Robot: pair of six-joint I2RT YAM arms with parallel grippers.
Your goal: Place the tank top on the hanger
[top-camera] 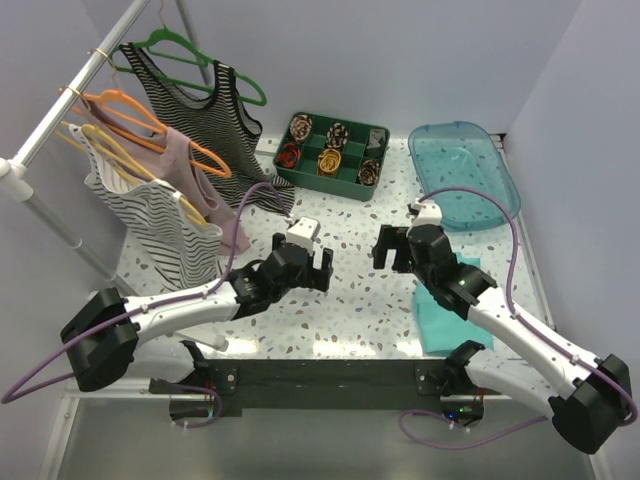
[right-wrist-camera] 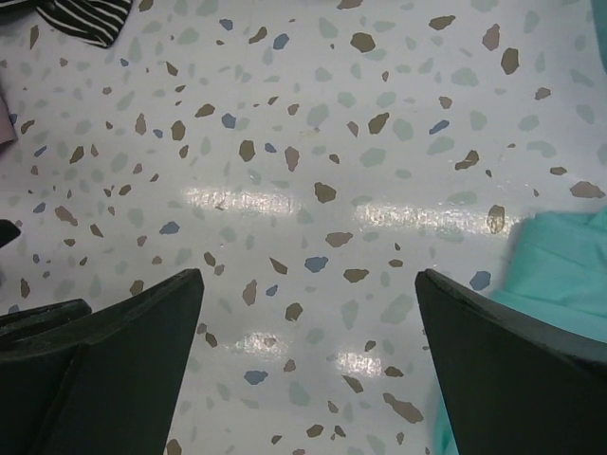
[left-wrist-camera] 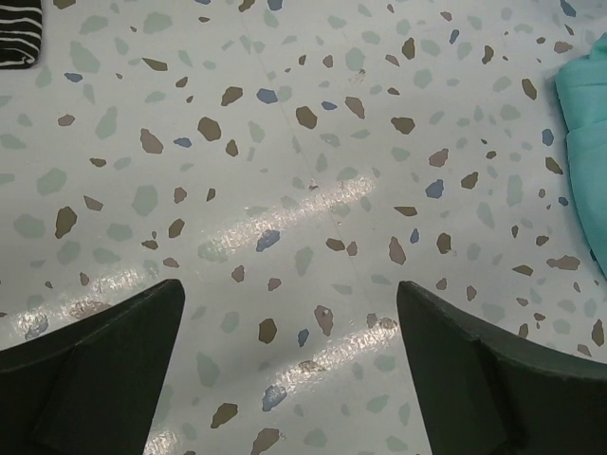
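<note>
Already @ hanger point(top-camera: 150, 126): mauve tank top point(top-camera: 190, 175)

The tank top point(top-camera: 195, 175) is plain dusty pink, and the hanger point(top-camera: 112, 101) is bright orange. The back striped top point(top-camera: 195, 105) and the front striped top point(top-camera: 165, 235) are both banded black and white. The green hanger point(top-camera: 180, 45) is a vivid mid-green. The table point(top-camera: 350, 290) is white terrazzo, flecked brown, blue and grey-green. The cloth point(top-camera: 440, 320) is flat, unpatterned teal. The shallow bin point(top-camera: 450, 130) is translucent blue-green. The divided tray point(top-camera: 320, 185) is dark green and holds red, yellow and brown patterned rolls.
</note>
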